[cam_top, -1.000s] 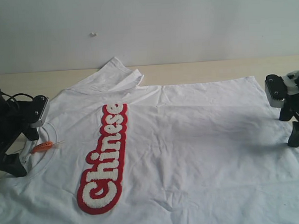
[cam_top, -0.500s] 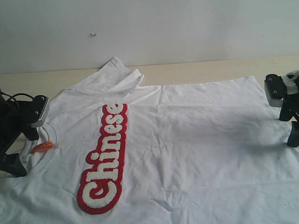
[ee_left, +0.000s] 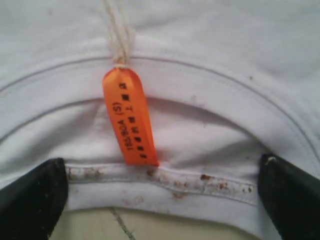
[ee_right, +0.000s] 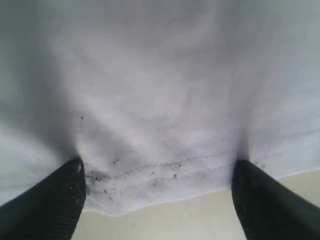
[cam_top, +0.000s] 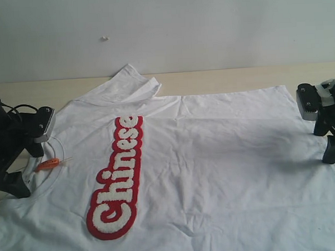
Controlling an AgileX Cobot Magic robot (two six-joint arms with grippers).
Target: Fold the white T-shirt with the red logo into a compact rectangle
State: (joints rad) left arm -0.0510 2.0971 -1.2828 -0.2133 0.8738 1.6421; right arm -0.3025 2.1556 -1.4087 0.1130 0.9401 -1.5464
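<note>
Start at the left. Your left gripper (ee_left: 160,212) stands with its jaws spread wide and nothing clamped between them. Its two black fingers (ee_left: 31,197) sit one at each side of the shirt's collar (ee_left: 165,182). The collar's outer edge lies just at the bare table (cam_top: 221,78).

The orange tag (ee_left: 130,119) hangs from a pale string at the neck seam and lies flat inside the collar (its small print reads "165/80A (S)" beside Chinese characters). Brown specks run along the collar stitching.

The white T-shirt (cam_top: 224,156) is spread face up across the table, neck toward your left arm and hem toward your right. It is wrinkled and not folded over. The far sleeve (cam_top: 133,82) is crumpled near the wall (cam_top: 207,23).

The red logo (cam_top: 117,177) reads "Chinese" in white letters on red. It runs across the chest on the left half of the cloth.

At the right, your right gripper (ee_right: 157,210) is likewise spread open and holds nothing. The hem (ee_right: 165,172) lies between its fingers (ee_right: 47,207), whose tips meet the fabric. Whether they press it down cannot be told. Dark specks mark the hem stitching there.
</note>
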